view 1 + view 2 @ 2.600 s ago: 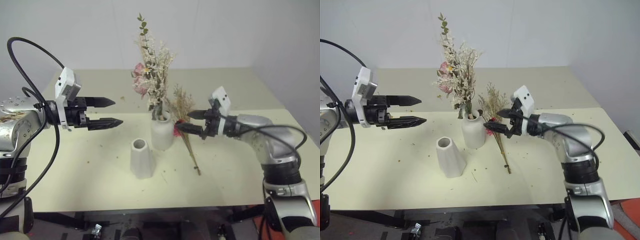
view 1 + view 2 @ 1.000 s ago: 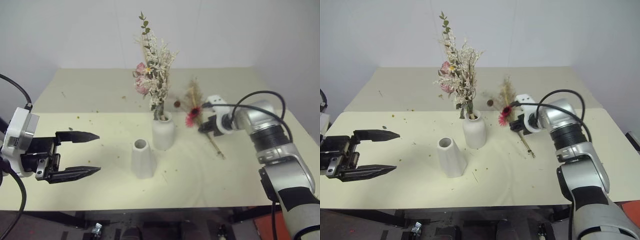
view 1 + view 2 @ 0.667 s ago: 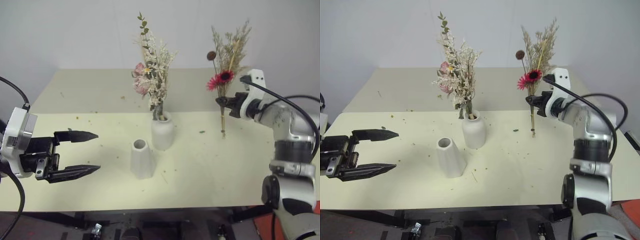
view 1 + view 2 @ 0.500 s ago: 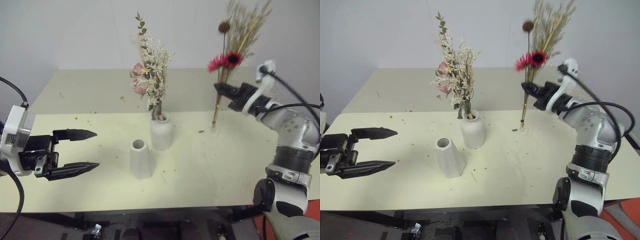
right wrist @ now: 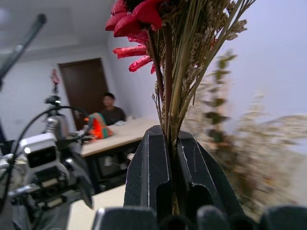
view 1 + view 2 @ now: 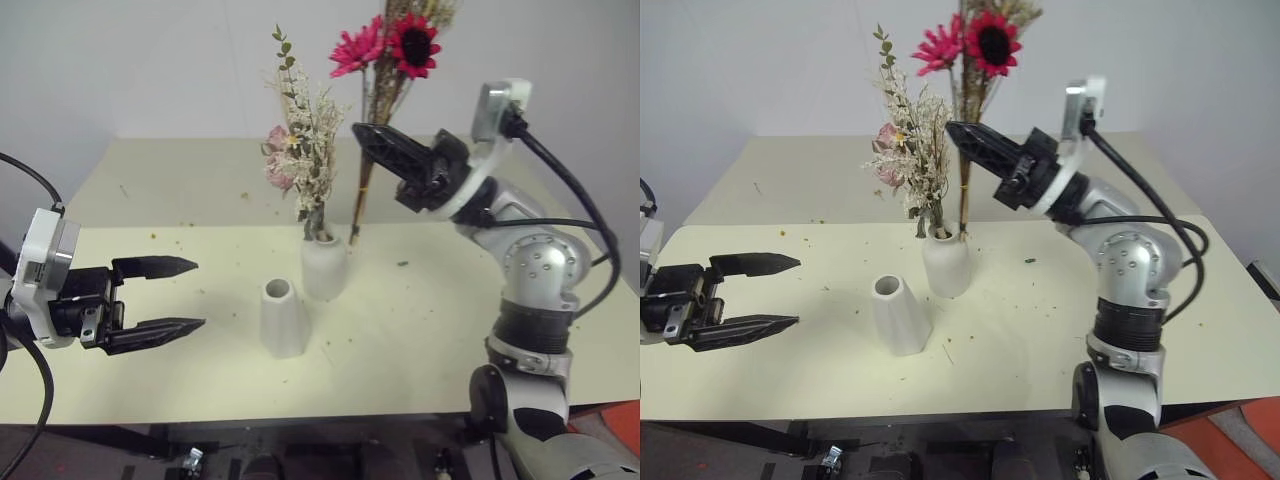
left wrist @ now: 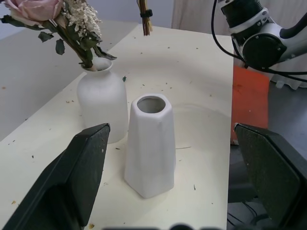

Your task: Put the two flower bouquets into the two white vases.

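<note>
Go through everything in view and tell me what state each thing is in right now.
Pink bouquet: standing upright in the rounded vase.
Rounded vase: upright, filled.
Tapered vase: upright, empty, mouth open.
Red daisy bouquet: lifted off the table, stems hanging free.
Right tool: shut on the red daisy bouquet's stems.
Left tool: open, empty, beside the vases.
</note>
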Tool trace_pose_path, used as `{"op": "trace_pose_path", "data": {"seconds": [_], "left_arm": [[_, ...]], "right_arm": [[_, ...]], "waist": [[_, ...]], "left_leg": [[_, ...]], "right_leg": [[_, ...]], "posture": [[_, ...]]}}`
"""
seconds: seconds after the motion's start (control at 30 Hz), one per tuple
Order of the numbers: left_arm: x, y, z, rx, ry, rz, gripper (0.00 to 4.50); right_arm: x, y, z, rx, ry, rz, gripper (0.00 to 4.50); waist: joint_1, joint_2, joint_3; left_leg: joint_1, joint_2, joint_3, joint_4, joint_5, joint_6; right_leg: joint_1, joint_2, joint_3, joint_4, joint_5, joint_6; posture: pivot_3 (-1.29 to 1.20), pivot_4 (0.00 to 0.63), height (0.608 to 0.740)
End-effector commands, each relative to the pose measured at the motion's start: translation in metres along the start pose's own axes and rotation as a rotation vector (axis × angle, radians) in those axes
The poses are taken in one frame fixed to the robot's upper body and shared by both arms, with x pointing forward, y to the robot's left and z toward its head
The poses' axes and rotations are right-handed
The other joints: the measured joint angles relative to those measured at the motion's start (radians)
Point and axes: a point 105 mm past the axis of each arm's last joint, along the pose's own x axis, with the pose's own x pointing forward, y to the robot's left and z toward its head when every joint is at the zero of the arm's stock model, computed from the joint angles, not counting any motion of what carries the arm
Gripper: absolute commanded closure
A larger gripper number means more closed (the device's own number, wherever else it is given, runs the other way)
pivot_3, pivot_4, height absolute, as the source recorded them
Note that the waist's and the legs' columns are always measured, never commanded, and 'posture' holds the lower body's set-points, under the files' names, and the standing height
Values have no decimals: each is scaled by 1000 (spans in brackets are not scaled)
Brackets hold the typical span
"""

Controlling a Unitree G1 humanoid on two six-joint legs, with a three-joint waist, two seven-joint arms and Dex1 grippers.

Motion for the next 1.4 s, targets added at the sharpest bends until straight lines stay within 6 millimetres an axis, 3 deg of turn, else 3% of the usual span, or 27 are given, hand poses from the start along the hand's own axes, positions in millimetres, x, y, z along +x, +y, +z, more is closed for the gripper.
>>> {"op": "trace_pose_path", "data": {"seconds": [0.03,0.47,0.63,1.4], "left_arm": [[-1,-4,9,37,5,-3,0],[-1,-1,8,30,28,-11,0],[0,1,9,32,33,-22,0],[-2,0,9,35,41,-8,0]], "right_arm": [[12,16,9,-33,-50,67,4484],[30,42,-28,18,25,199,4484],[38,48,-33,1,9,230,4484],[47,49,-74,-11,42,236,4484]], "waist": [[1,0,0],[1,0,0],[1,0,0],[1,0,0]], "left_leg": [[0,0,0,0,0,0],[0,0,0,0,0,0],[0,1,0,0,0,0],[0,1,0,0,0,0]], "right_leg": [[0,0,0,0,0,0],[0,0,0,0,-1,1],[0,1,0,0,-1,1],[0,2,0,0,-1,1]], "posture": [[0,150,740],[0,150,740],[0,150,740],[0,150,740]]}}
